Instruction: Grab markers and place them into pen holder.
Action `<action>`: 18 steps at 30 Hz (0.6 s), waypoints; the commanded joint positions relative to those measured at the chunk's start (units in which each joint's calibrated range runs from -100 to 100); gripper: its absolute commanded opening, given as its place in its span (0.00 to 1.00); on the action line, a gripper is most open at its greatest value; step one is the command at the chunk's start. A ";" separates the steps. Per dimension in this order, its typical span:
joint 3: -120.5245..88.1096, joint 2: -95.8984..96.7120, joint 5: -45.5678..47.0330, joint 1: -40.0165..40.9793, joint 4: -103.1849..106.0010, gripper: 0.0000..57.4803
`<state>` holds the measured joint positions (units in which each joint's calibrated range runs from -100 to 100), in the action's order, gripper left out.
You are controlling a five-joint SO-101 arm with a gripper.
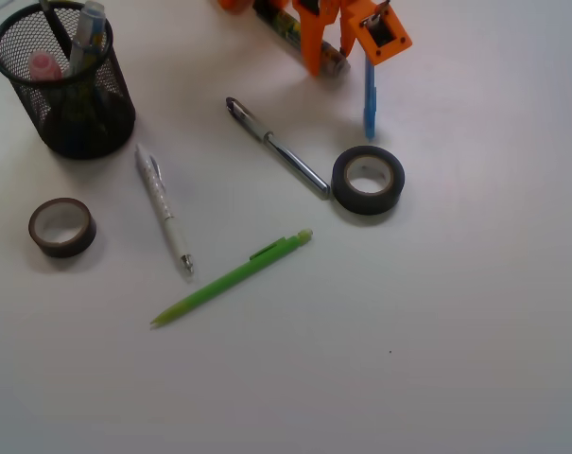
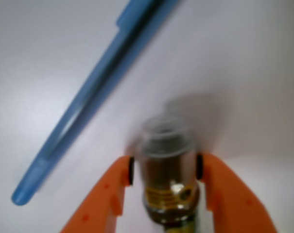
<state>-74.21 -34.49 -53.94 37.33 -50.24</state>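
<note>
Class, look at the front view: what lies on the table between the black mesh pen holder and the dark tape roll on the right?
Between the pen holder and that tape roll lie the white pen and the silver pen, seen in the front view.

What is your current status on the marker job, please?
End effector shut on dark and yellow marker. Two markers already in pen holder. Blue pen lying close beside the grasp, not touching.

Office desk: pens (image 1: 278, 148), tape rolls (image 1: 368, 180).

holder (image 1: 78, 113) black mesh | pencil (image 1: 234, 277) green | pen (image 2: 83, 97) blue | jaws orange | tape (image 1: 368, 180) dark
</note>
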 commanded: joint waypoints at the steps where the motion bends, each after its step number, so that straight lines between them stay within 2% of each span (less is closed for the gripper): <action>1: -0.24 0.45 -0.15 0.17 -0.42 0.03; 2: -0.24 0.45 -0.15 0.17 -0.42 0.00; 11: 3.92 0.45 1.81 -0.28 -0.94 0.01; 15: 17.42 0.54 6.74 -4.92 -4.36 0.01; 18: 28.74 0.62 10.31 -11.42 -9.95 0.01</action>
<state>-57.23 -33.28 -46.81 31.04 -56.46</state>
